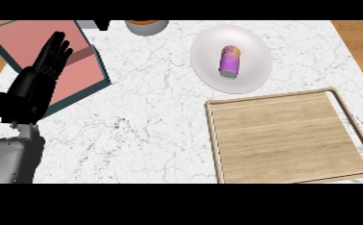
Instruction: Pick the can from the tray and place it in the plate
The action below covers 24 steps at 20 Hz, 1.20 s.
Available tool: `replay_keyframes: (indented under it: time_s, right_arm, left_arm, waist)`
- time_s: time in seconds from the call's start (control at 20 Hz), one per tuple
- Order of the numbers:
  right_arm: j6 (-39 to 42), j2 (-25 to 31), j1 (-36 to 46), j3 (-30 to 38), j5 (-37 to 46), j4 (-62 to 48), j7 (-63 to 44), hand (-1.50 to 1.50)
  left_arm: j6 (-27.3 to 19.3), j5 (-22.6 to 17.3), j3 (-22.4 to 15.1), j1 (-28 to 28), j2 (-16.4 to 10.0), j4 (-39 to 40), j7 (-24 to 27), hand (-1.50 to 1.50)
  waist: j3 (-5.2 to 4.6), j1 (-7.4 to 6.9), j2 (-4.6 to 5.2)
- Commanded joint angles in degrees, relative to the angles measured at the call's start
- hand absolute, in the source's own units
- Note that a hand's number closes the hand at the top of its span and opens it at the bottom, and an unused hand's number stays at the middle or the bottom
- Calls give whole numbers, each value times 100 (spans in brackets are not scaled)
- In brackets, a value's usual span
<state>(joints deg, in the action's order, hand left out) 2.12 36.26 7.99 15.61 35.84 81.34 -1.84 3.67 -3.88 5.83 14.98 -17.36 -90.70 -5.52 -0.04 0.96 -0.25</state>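
— Where was the purple can (230, 61)?
— On its side in the white plate (251, 39), upper right, above the wooden tray (284, 137).
— The left hand (39, 82)?
— Far left, well apart, fingers straight.

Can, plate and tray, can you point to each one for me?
can (230, 61), head view, on its purple side.
plate (255, 70), head view, on the bare white surface right of the can.
tray (284, 137), head view, on its bare wooden floor.

Purple can (230, 61) on side in white plate (255, 77); wooden tray (284, 137) beside.
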Motion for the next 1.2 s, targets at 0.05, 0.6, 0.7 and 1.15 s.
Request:
replay_keyframes:
  time_s: [0.05, 0.6, 0.7, 1.15]
  right_arm:
    - [365, -544, 214, -198, -586, 1366, -433, 150]
    - [374, -1231, 2273, -1053, -90, 225, -1357, 150]
    - [484, -1402, 2466, -1115, -195, 263, -1466, 150]
    - [-450, -2157, 3788, -1181, 327, -2252, -1158, 150]
  left_arm:
    - [-114, 190, -238, -154, 267, -31, 158, 0]
    - [63, 177, -126, 172, 216, -2, -18, 0]
    - [76, 188, -58, 93, 211, 48, 34, 0]
    - [239, 195, -23, -246, 175, -276, 113, 0]
  waist:
    - [-6, -18, -16]
    - [3, -161, 43]
    - [2, -148, 37]
    - [4, -213, 46]
